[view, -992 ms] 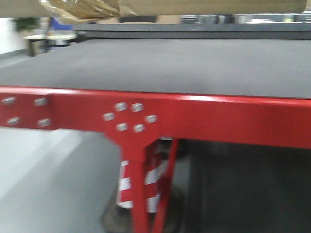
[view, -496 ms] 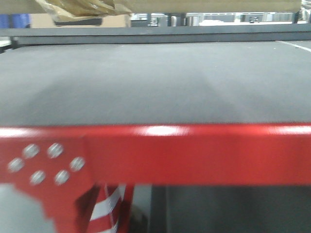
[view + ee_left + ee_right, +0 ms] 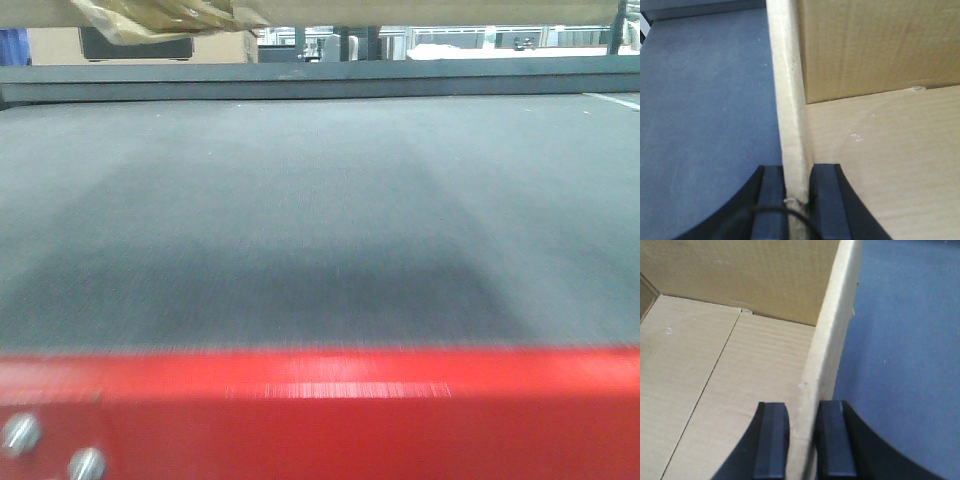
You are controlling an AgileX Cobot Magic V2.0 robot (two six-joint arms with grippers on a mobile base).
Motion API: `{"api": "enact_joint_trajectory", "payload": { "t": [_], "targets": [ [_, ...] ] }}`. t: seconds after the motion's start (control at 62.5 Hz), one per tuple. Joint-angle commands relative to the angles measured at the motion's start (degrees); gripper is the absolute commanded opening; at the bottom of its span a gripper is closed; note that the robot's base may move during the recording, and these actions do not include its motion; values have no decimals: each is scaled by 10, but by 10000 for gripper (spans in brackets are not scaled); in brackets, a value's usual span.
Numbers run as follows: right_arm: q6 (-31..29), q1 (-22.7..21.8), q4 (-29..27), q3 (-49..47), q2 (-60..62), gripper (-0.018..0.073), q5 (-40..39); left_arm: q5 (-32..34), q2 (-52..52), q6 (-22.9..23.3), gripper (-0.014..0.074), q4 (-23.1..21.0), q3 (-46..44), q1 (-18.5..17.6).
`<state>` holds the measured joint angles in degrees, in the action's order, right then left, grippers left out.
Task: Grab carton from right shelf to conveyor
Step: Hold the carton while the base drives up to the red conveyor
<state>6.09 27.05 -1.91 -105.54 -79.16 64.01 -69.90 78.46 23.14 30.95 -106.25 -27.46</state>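
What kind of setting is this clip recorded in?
Probably a warehouse or logistics floor: a wide grey conveyor belt on a red bolted frame, an open brown carton held above it, and metal racking in the background.

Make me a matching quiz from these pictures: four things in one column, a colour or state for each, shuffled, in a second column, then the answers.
Column one
1. left hand
2. right hand
3. conveyor
4. tape

Column two
A. dark grey and flat, edged by a red strip
B. shut on a wall of the carton, belt to the right in its wrist view
C. glossy tan and crumpled, top left of the front view
D. shut on a carton wall, belt to the left in its wrist view

Pairs: 1-D, 2-B, 3-A, 4-C
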Motion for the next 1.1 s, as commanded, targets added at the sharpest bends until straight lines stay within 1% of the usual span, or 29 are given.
{"api": "enact_joint_trajectory", "payload": {
  "t": [0.0, 1.088],
  "targets": [
    [-5, 0, 6, -3, 8, -69, -11, 4, -4, -2, -16, 57, -3, 3],
    [-5, 0, 6, -3, 8, -69, -15, 4, -4, -2, -16, 57, -3, 3]
  ]
}}
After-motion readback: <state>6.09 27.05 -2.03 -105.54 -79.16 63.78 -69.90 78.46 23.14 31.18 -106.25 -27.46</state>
